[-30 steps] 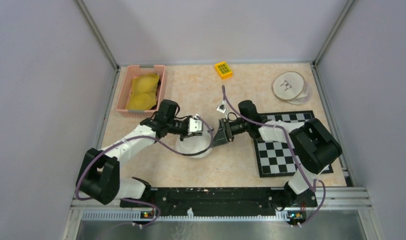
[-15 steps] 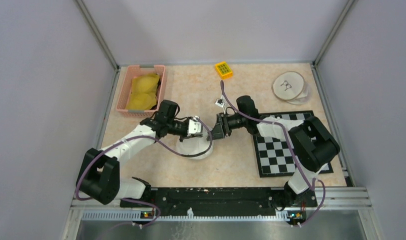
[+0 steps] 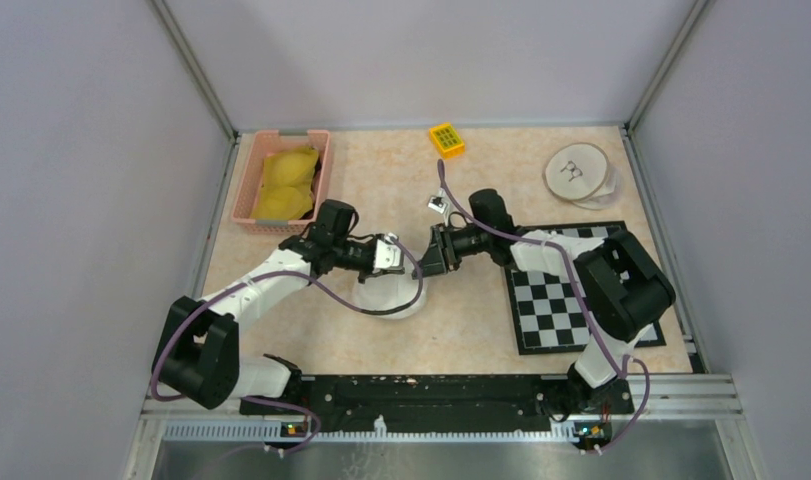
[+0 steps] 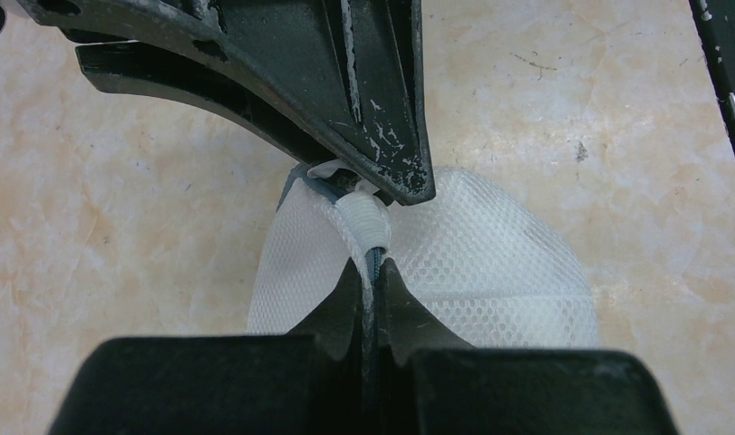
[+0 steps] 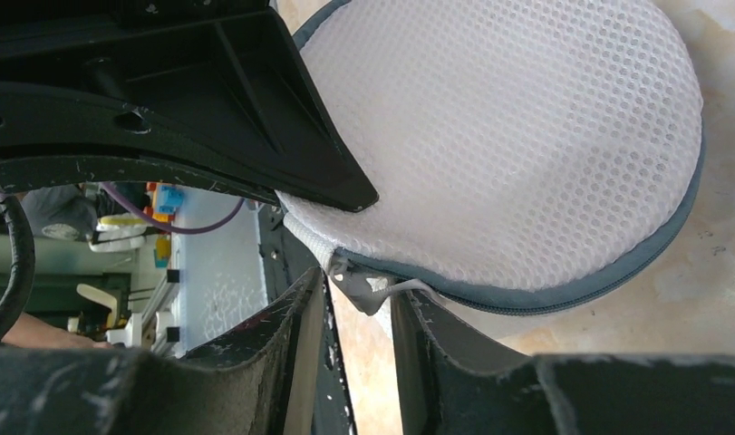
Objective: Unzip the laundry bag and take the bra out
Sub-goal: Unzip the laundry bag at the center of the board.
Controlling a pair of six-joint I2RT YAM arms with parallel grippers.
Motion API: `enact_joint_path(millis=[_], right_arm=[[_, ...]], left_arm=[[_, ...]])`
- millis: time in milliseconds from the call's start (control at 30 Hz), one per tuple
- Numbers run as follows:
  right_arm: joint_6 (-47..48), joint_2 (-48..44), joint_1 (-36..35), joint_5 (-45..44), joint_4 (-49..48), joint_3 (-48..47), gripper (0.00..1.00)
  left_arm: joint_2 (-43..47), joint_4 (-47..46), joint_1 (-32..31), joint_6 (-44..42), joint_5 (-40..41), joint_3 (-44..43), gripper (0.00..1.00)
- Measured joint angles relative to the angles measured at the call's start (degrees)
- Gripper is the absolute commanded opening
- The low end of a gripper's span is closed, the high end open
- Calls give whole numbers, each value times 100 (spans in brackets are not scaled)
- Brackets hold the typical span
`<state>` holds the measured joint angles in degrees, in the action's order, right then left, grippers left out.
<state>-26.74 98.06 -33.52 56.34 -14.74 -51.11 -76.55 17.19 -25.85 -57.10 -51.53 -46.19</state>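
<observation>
The white mesh laundry bag (image 3: 389,296) lies on the table between the two arms, with a grey zipper along its rim. My left gripper (image 4: 372,272) is shut on the bag's zipper edge (image 4: 363,222). From the right, my right gripper (image 5: 363,294) reaches the same corner, its jaws narrowly open. The white zip pull (image 5: 371,288) sits between its fingers (image 5: 427,317), with a gap still showing on the left side. In the top view the two grippers meet tip to tip over the bag's upper right edge (image 3: 417,262). The bra is hidden; nothing shows through the mesh (image 5: 508,136).
A pink basket (image 3: 243,190) with yellow padded items (image 3: 286,180) stands at the back left. A small yellow box (image 3: 446,139) is at the back middle, wooden discs (image 3: 579,172) at the back right. A chessboard mat (image 3: 566,295) lies under the right arm.
My right gripper has moved left up to the bag's corner and its jaws have narrowed around the zip pull. The left gripper has kept its hold in place.
</observation>
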Motion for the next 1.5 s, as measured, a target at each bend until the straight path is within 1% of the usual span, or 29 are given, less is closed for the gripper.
enact_joint_path(millis=[67,133,167,200,433,633,967,1000,1067,1100,1167,1200,1300,1400,1433,1500], right_arm=[[-4,9,-11,-61,31,-42,27],[-20,26,-13,-111,57,-79,14],[-39,42,-13,-116,70,-101,4],[-37,63,-13,-118,70,-120,0],[52,101,44,-153,243,-155,0],[437,98,149,-343,562,-149,0],[787,98,293,-643,839,-140,0],[804,98,308,-654,846,-138,0],[809,90,308,-636,804,-122,0],[802,63,299,-623,767,-85,0],[761,-4,282,-579,702,-15,0],[728,-42,275,-566,669,13,0],[654,-116,249,-546,614,59,0],[546,-170,243,-496,490,136,0],[507,-179,225,-468,426,166,0],[463,-190,192,-417,374,201,0]], left_arm=[[0,-2,11,0,-7,0,0],[0,-4,22,0,-7,0,0],[0,-9,24,0,-2,0,0],[0,-9,26,0,11,0,0],[2,11,24,-28,192,0,0],[22,61,2,-319,319,22,0],[50,85,-13,-787,533,72,0],[66,83,-13,-809,562,79,2],[111,74,-13,-855,619,96,10],[142,61,-13,-892,621,103,17],[208,50,-13,-1001,603,109,37],[247,59,-13,-1060,592,109,44],[415,118,-15,-1241,575,109,59],[584,341,-35,-1342,549,85,70],[632,446,-52,-1327,562,61,76],[682,586,-105,-1154,619,-22,78]])
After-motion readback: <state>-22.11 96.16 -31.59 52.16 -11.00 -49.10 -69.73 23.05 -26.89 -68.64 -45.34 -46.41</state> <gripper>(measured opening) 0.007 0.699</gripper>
